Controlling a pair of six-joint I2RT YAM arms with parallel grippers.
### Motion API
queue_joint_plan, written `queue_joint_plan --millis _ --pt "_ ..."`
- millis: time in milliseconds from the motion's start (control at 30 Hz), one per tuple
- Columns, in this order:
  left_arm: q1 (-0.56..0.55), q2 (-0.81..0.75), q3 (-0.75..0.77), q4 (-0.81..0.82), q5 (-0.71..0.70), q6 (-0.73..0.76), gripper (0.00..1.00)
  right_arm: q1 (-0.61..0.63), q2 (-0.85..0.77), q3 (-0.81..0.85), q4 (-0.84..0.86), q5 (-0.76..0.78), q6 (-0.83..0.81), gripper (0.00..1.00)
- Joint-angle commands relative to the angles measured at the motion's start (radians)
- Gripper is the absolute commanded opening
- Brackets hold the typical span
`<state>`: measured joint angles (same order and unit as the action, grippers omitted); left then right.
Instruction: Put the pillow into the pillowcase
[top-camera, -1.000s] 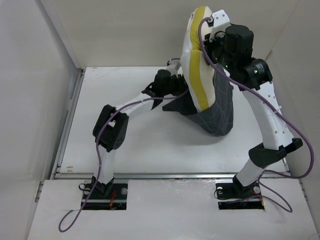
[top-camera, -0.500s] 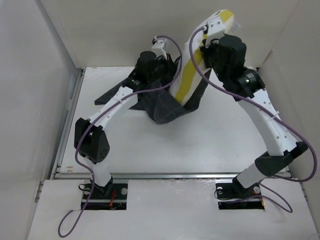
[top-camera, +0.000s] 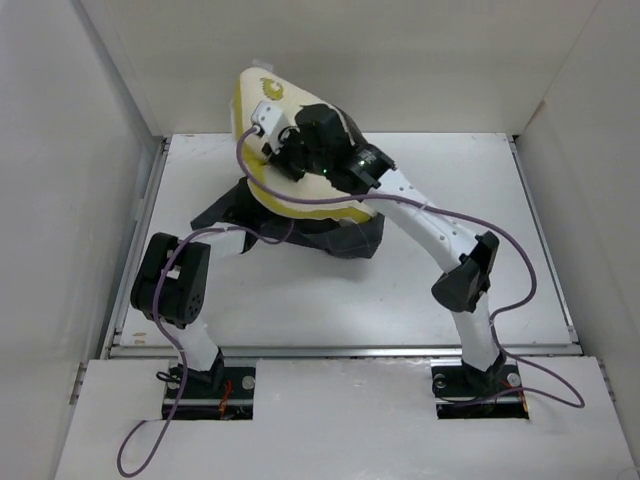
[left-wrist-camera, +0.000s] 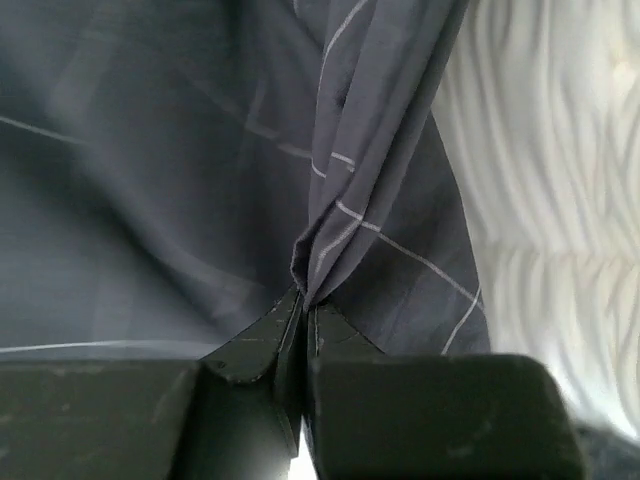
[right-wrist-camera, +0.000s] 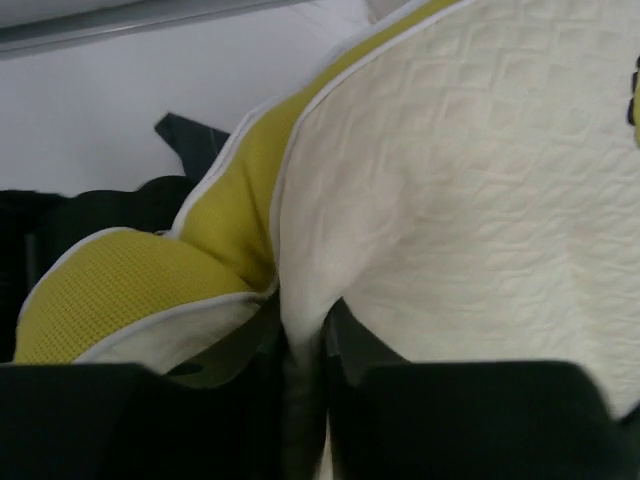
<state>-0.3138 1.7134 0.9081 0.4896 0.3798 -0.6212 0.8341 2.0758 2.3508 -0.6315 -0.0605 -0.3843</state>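
Pillow (top-camera: 262, 95), long axis up far-left, pinched in right jaws; pillowcase (top-camera: 345, 235) in left jaws.

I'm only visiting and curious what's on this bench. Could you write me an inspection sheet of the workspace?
Surface: flat white table.
Job's things: cream-yellow pillow held up near the middle, toward the back; dark checked pillowcase bunched beneath it.
Clutter: nothing seen.
Tools: left tool shut, pinching pillowcase fabric; right tool pinching the pillow near its yellow band.
Cables: purple cables loop along both arms.
Surroundings: plain white walls on three sides.
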Motion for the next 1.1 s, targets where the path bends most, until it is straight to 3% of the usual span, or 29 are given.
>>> queue_joint_plan --millis 0,33,133,167,300,467,633,833,1067 --pt "0.015 -0.093 -0.026 0.103 0.074 -0.035 0.0 0.028 -0.046 -0.039 -0.143 -0.228 -0.01 0.26" --pt "0.015 -0.103 -0.038 0.102 0.062 -0.011 0.0 0.028 -0.075 -0.076 -0.143 -0.299 -0.001 0.38" --pt "0.024 -0.127 -0.038 0.045 0.053 0.02 0.0 0.028 -0.232 -0.172 -0.056 -0.317 0.025 0.66" --pt "0.033 -0.127 -0.038 0.032 0.044 0.031 0.0 0.028 -0.274 -0.247 0.0 -0.294 0.025 1.0" --pt "0.033 -0.161 -0.038 0.023 0.044 0.044 0.0 0.028 -0.472 -0.334 0.062 -0.112 0.06 1.0" --pt "0.033 -0.201 -0.058 0.023 0.044 0.054 0.0 -0.059 -0.585 -0.364 0.062 0.12 0.166 1.0" --pt "0.033 -0.236 -0.069 0.023 0.031 0.054 0.0 -0.239 -0.619 -0.45 0.053 0.111 0.209 1.0" --pt "0.033 -0.265 -0.09 0.023 0.022 0.054 0.0 -0.314 -0.56 -0.567 0.085 0.1 0.209 1.0" --pt "0.033 -0.265 -0.081 -0.013 0.002 0.083 0.0 -0.31 -0.263 -0.384 -0.01 0.002 0.197 1.0"
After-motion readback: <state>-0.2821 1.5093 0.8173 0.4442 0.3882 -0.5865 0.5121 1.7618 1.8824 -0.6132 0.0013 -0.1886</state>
